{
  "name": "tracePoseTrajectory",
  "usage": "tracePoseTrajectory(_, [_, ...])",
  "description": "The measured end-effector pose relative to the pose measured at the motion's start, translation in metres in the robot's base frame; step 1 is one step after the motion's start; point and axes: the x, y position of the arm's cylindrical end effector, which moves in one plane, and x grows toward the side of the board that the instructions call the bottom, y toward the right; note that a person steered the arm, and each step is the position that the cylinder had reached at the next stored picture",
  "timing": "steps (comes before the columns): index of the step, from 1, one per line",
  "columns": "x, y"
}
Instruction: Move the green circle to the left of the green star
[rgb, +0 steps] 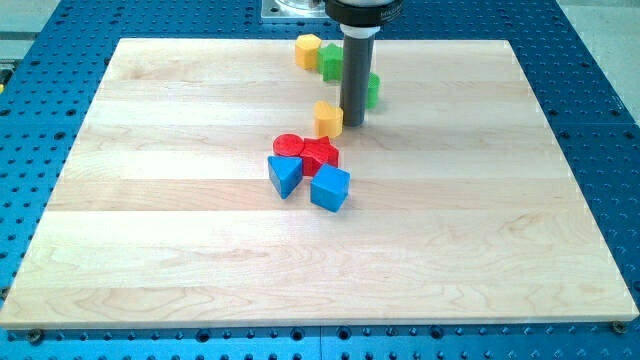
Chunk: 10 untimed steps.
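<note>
My tip (353, 123) rests on the wooden board (200, 250) near the view's top centre. The rod hides much of two green blocks. One green block (331, 62) shows to the rod's left, just right of the yellow hexagon (308, 49). The other green block (373, 90) peeks out on the rod's right. The left one is the star and the right one the circle. My tip is just below both green blocks and right beside a yellow block (328, 118) on its left.
A cluster lies below the tip at the board's middle: a red circle (289, 146), a red star (320, 155), a blue triangle (284, 175) and a blue cube (330, 188). A blue perforated table surrounds the board.
</note>
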Motion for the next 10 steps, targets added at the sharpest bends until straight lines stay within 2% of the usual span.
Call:
tracePoseTrajectory(1, [0.000,0.025])
tracePoseTrajectory(2, [-0.024,0.061])
tracePoseTrajectory(3, [-0.026,0.057])
tracePoseTrajectory(4, [-0.044,0.021])
tracePoseTrajectory(6, [-0.044,-0.041])
tracePoseTrajectory(8, [-0.044,-0.048])
tracePoseTrajectory(10, [-0.072,-0.090])
